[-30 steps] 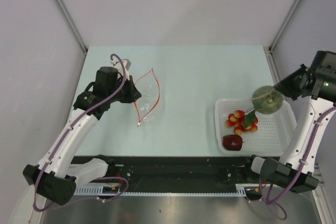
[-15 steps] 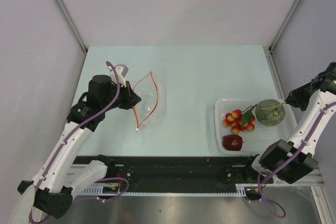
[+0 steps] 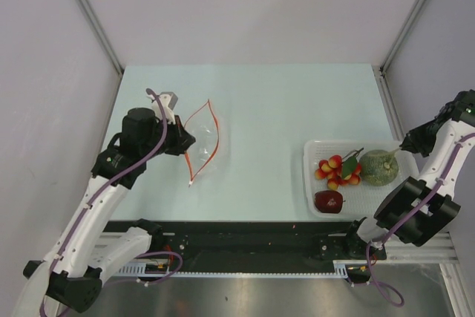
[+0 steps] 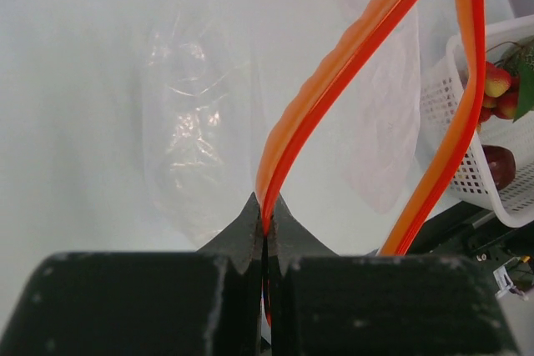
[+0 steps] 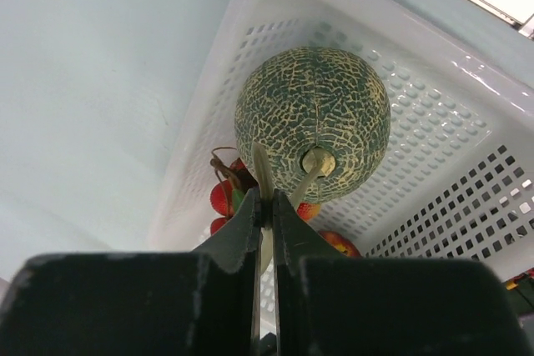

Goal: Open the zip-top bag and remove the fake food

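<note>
The clear zip-top bag [image 3: 208, 142] hangs open over the left of the table, and I see no food in it. My left gripper [image 3: 185, 139] is shut on its red-orange zip strip [image 4: 334, 81] in the left wrist view [image 4: 265, 224], and the mouth gapes. My right gripper [image 3: 406, 147] is shut on the pale stem of the green netted melon [image 3: 380, 167], which sits low in the right part of the white mesh basket [image 3: 309, 183]. The wrist view shows the melon [image 5: 313, 118] just beyond the gripper [image 5: 265, 206]. The red-and-yellow cluster [image 3: 338, 171] and the dark red apple [image 3: 328, 200] lie in the basket.
The basket stands at the right near edge of the table; its rim [image 5: 417, 47] is close under my right gripper. A grey wall and a metal frame post stand right of the right arm. The left wrist view shows the basket [image 4: 455, 106] beyond the bag.
My right gripper has brought the melon down from above the basket into its right part. My left arm has drawn back a little with the bag strip.
</note>
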